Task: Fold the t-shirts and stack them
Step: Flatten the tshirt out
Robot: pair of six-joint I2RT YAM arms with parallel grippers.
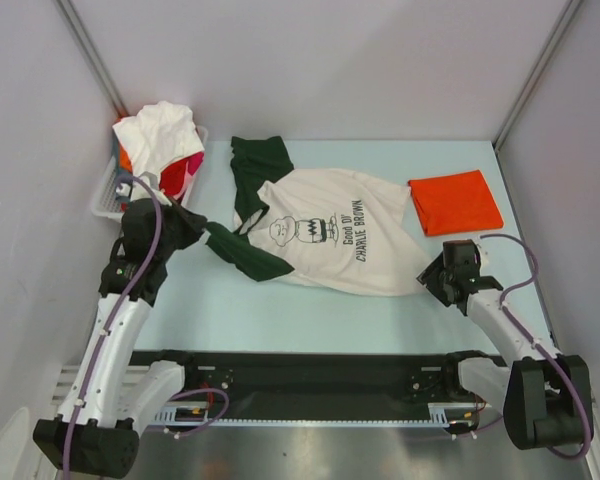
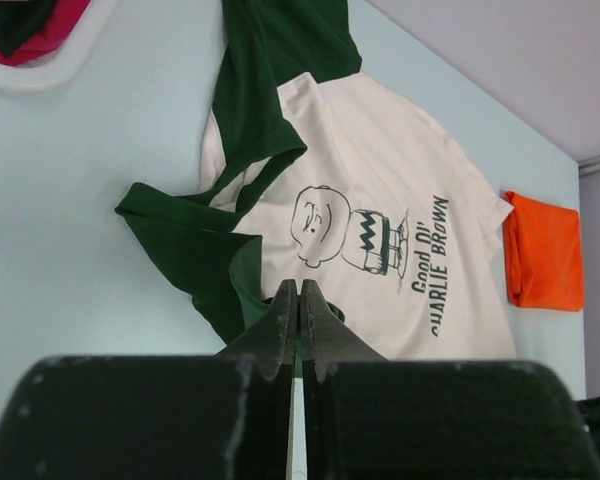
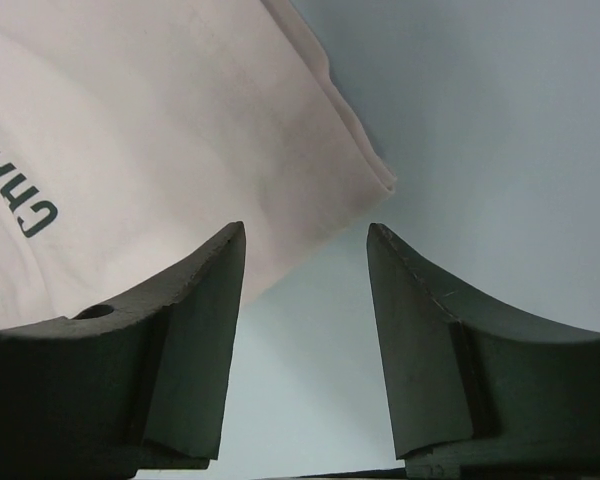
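on the pale blue tabletop (image 1: 310,310), between plain grey-white walls (image 1: 330,60): cream cloth t-shirt with dark green sleeves (image 1: 320,235), spread centre; folded orange-red t-shirt (image 1: 456,201), far right; white slotted plastic basket (image 1: 108,195), far left, heaped with shirts. left fingers (image 2: 280,320): shut, empty, above the table. right fingers (image 3: 205,300): half apart, empty, over the cream hem corner.

The cream, green-sleeved t-shirt (image 1: 325,235) lies spread print-up; the folded orange t-shirt (image 1: 456,201) sits near its hem.

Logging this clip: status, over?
Left fingers shut, empty, clear of cream shirt sleeve. Right fingers open at its hem corner. Orange shirt folded. Nothing blocking.
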